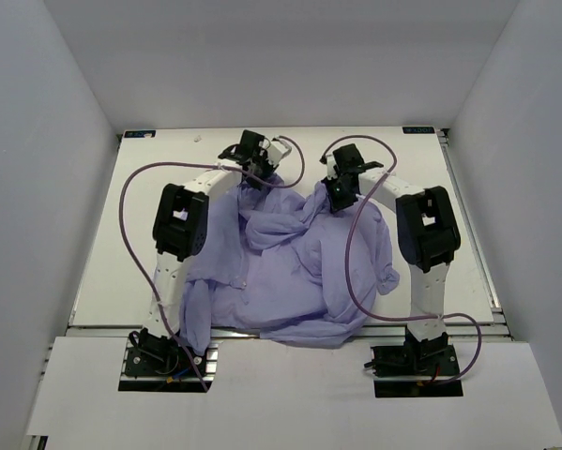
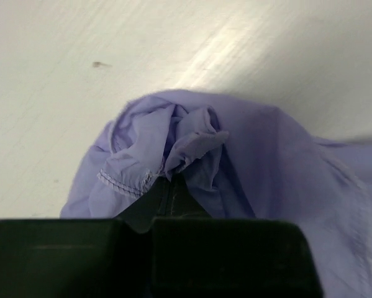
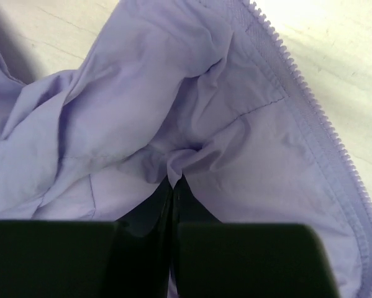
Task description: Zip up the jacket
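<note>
— Where's the jacket (image 1: 290,272)?
— Crumpled mid-worktop (image 1: 102,253), its near folds reaching the front edge.
— Which edges show?
— A zipper edge (image 3: 310,99) with bare teeth runs down the right of the right wrist view. A stitched hem (image 2: 127,184) shows in the left one.
— And the jaws?
— Left jaws are pinched together on a bunched fold at the far end. Right jaws are pressed closed on a fold beside the zipper edge.
— Room?
— Bare worktop lies on both sides, with a strip beyond. White walls (image 1: 37,187) enclose it.
</note>
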